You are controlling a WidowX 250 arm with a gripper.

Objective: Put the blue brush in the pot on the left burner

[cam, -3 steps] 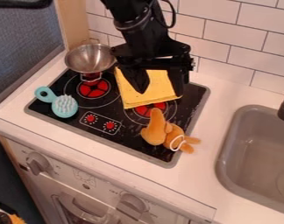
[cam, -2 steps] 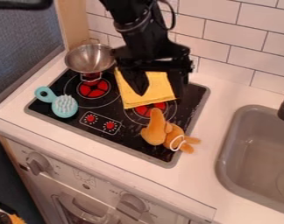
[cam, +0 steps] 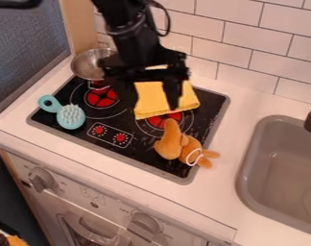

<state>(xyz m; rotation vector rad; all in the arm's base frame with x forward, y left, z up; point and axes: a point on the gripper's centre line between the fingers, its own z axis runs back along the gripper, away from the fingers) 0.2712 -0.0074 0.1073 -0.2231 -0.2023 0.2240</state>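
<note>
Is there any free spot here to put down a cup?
Yes: the white counter is bare between stove and sink. The stove is crowded: brush and pot left, gripper over the yellow cloth, plush toy front right.

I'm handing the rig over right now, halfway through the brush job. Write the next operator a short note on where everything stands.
Gripper: the black two-finger gripper is open and empty, above the folded yellow cloth.
Things: the light blue brush lies bristles up at the stove's left side, clear of the pot. The shiny metal pot is at the rear left, behind the red centre of the left burner.
Done: neither grasp nor placement.
Left: grasp the brush, lift it, lower it into the pot, release.
</note>
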